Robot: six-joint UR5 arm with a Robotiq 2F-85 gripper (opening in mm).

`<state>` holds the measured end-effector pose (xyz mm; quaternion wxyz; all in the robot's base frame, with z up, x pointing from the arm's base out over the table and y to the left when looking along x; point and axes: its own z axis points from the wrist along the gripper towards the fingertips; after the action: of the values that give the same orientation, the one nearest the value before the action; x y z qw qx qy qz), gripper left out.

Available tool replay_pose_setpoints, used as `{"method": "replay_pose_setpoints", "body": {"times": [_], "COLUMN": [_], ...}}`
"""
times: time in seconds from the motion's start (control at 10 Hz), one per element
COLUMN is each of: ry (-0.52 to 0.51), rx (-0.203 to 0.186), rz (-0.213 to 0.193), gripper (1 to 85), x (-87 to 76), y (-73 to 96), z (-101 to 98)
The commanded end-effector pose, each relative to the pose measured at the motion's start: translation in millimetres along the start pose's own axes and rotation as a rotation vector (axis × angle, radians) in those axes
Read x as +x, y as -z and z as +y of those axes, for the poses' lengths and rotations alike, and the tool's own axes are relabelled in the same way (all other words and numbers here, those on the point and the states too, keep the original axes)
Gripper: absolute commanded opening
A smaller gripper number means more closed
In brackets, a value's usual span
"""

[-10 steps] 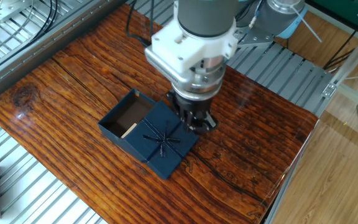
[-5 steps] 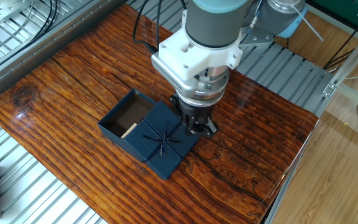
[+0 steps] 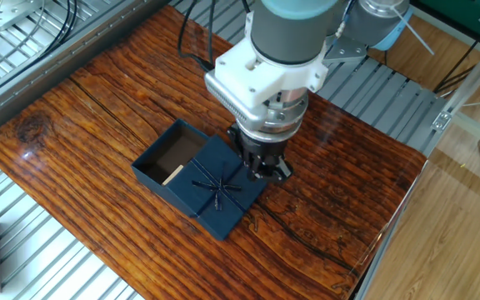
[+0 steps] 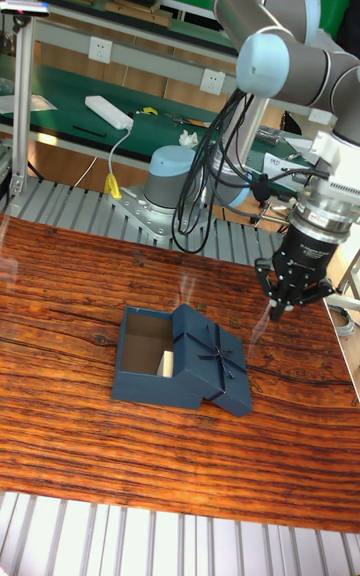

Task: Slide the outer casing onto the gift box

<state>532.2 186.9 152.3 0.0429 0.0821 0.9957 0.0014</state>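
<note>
Hovering right of centre, my gripper (image 4: 292,304) holds nothing, fingers closed, just beside the outer casing's (image 3: 220,193) right edge. It lies skewed, overlapping the gift box (image 3: 167,162) at centre frame on the wooden table (image 3: 98,108). I should square its edges first, then push leftward, low and steady.

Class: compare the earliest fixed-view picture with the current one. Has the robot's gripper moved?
Yes. The black two-finger gripper has dropped slightly, judged against the unmoved navy ribboned square sleeve.
</note>
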Motion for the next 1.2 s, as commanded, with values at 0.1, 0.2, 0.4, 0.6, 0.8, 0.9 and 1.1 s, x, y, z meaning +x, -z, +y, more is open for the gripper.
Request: {"method": "replay_pose_setpoints", "body": {"times": [0.1, 0.2, 0.4, 0.6, 0.8, 0.9, 1.1], "ry": [-0.026, -0.018, -0.006, 0.026, 0.04, 0.042, 0.045], "rx": [-0.038, -0.025, 0.016, 0.038, 0.038, 0.032, -0.009], "rz": [-0.012, -0.003, 0.007, 0.012, 0.021, 0.022, 0.049], "gripper": [1.0, 1.0, 1.0, 1.0, 1.0, 1.0, 1.0], "x": [-7.0, -7.5, -7.5, -8.8, -8.9, -8.4, 0.9], "y": [-34.9, -45.4, -63.5, -74.3, -87.4, -94.3, -102.7], "z": [26.4, 26.2, 26.2, 20.6, 12.8, 9.7, 11.2]}}
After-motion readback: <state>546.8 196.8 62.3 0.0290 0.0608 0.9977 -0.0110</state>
